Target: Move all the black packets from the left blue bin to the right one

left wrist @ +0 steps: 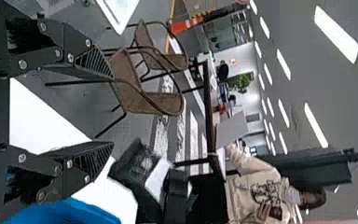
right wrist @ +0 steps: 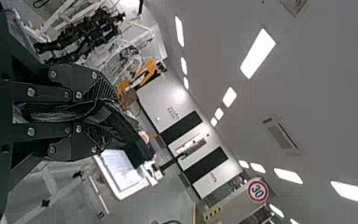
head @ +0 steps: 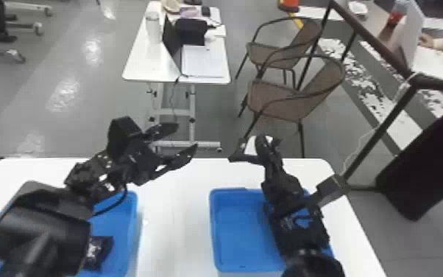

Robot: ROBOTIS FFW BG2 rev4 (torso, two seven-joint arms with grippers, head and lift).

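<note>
A black packet with a white patch [right wrist: 127,133] is gripped between the fingers of the black two-fingered right gripper [head: 265,149], which are closed on it with only its thickness between them; its far end is left jutting beyond the fingertips. The packet is held up near the far edge of a white table [head: 174,221], beyond the right blue plastic bin [head: 246,230], part of which is hidden by the right arm. Facing it across a gap, the black left gripper [head: 187,137] is seen with its two fingers spread wide, nothing held between them. In the left blue plastic bin [head: 131,217], partly covered by the left arm, another black packet with pale markings [head: 101,248] is seen lying near the side closer to the right bin. Beyond the table, two brown armchairs [head: 279,97] are pictured beside a smaller white table [head: 136,72].
</note>
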